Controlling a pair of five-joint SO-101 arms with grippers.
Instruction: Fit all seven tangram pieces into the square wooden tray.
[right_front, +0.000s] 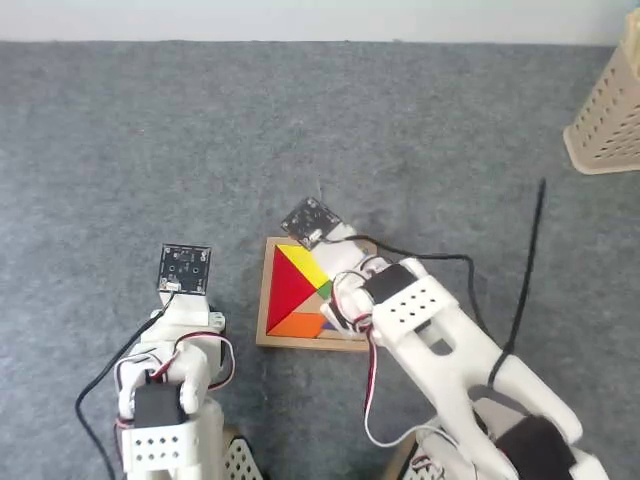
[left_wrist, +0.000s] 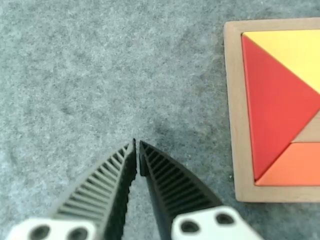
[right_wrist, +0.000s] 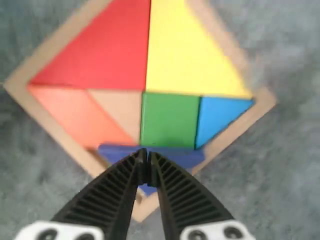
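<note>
Grey felt table (right_front: 150, 130) — wooden tray (right_front: 265, 296), basket (right_front: 610, 110) on it.

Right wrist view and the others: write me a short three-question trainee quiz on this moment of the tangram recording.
1. Fill in: next to the red triangle, the yellow triangle also borders a ___ square.
2. Which piece lies at the tips of the right tool? A red triangle; B dark blue piece; C yellow triangle.
3. True or false: the left tool is shut over the carpet, beside the tray, holding nothing.
Key: 1 green square; 2 B; 3 true.
</note>
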